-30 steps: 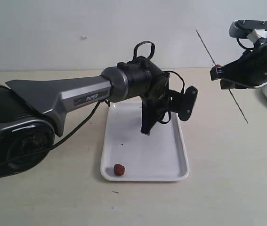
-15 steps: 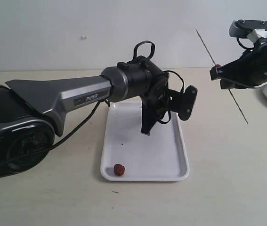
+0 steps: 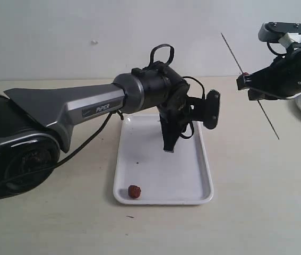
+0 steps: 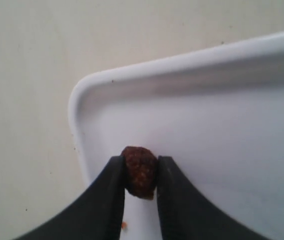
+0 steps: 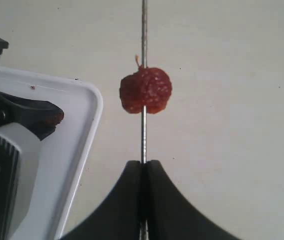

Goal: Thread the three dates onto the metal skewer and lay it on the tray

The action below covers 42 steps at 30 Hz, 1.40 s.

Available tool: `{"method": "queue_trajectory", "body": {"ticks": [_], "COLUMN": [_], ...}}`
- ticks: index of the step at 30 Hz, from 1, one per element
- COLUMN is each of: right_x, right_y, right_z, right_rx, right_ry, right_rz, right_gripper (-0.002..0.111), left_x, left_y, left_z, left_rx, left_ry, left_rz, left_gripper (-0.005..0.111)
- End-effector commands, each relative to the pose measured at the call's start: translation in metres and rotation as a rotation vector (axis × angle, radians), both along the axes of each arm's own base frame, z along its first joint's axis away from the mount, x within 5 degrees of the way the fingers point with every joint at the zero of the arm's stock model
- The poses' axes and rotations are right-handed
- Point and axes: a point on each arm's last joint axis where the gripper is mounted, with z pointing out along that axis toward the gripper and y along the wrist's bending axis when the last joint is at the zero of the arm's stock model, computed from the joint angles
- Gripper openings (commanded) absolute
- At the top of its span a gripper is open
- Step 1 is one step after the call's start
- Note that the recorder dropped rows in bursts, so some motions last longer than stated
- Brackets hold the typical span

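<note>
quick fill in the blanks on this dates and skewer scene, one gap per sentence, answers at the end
1. The right hand is shut on the metal skewer, which has ____ date threaded on it.
2. The left hand pinches a second date over the white ____.
3. A third date lies loose on the tray, at the corner on the ____ arm's side.
Missing words: one; tray; left

White tray (image 3: 155, 175) on a pale beige surface (image 3: 256, 212), plain off-white wall (image 3: 86, 32) behind. The left gripper (image 4: 140, 172) is black, its arm (image 3: 76, 106) dark grey and black; the held date (image 4: 139, 170) is speckled dark red-brown. The right gripper (image 5: 143, 167) is black too. Beyond its fingertips, a thin grey skewer (image 5: 144, 50) carries a brighter red skewered date (image 5: 146, 90). A loose date (image 3: 134, 192) looks dull brown-red.
</note>
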Motion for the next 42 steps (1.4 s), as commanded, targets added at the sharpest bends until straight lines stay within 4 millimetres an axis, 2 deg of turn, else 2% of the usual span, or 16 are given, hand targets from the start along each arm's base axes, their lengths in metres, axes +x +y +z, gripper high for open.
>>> {"method": "queue_trajectory", "body": {"ticks": [1, 7, 11, 19, 25, 29, 33, 38, 42], "right_x": [0.0, 0.0, -0.002, -0.009, -0.017, -0.025, -0.033, -0.046, -0.052], "right_y": [-0.002, -0.001, -0.001, 0.004, 0.013, 0.013, 0.017, 0.043, 0.042], "right_z": [0.0, 0.0, -0.002, -0.01, -0.012, -0.025, -0.034, -0.033, -0.032], "right_rx": [-0.009, -0.011, -0.004, 0.067, 0.123, 0.114, 0.158, 0.397, 0.382], "right_ry": [-0.013, -0.007, 0.012, 0.072, 0.146, 0.172, 0.171, 0.074, 0.039], "right_rz": [-0.005, 0.001, 0.009, 0.004, 0.057, 0.046, 0.057, 0.273, 0.251], "right_gripper": [0.0, 0.0, 0.0, 0.0, 0.0, 0.0, 0.0, 0.0, 0.0], "left_x": [0.0, -0.004, -0.008, 0.002, 0.025, 0.04, 0.048, 0.054, 0.061], "left_y": [0.002, 0.008, 0.017, 0.034, 0.063, 0.086, 0.095, 0.095, 0.097], "left_z": [0.037, 0.074, 0.096, 0.128, 0.144, 0.157, 0.166, 0.172, 0.173], "left_rx": [-0.121, -0.206, -0.287, -0.667, -1.008, -1.191, -1.302, -1.413, -1.48], "left_ry": [-0.002, 0.026, 0.127, 0.447, 0.871, 1.077, 1.16, 1.178, 1.174], "left_rz": [0.12, 0.249, 0.353, 0.599, 0.776, 0.83, 0.845, 0.897, 0.977], "left_gripper": [0.022, 0.022, 0.022, 0.022, 0.021, 0.021, 0.021, 0.021, 0.021]}}
